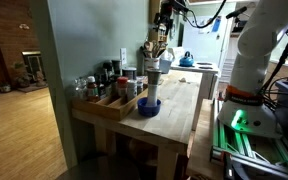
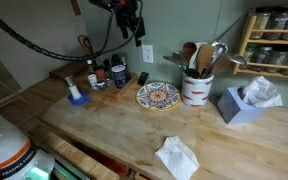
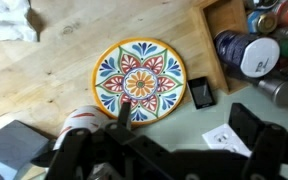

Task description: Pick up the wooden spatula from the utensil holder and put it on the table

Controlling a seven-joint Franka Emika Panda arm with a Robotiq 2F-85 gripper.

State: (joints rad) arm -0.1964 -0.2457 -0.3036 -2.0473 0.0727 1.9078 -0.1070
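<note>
The wooden spatula (image 2: 189, 54) stands upright with several other utensils in the white, red-banded utensil holder (image 2: 196, 87) at the back of the light-wood table (image 2: 114, 132). My gripper (image 2: 134, 27) hangs high above the table's back edge, near the wall and left of the holder. In the wrist view its fingers (image 3: 189, 125) are open and empty, above the wall side of a colourful patterned plate (image 3: 139, 78). The holder's rim (image 3: 81, 122) shows at the lower left of that view. The spatula is hidden there.
A wooden tray of jars (image 2: 96, 74) sits at the back left, with a blue bowl (image 2: 77, 98) in front. A small black device (image 3: 201, 94) lies by the plate. A tissue box (image 2: 249, 102) and crumpled paper (image 2: 176, 157) lie to the right and front.
</note>
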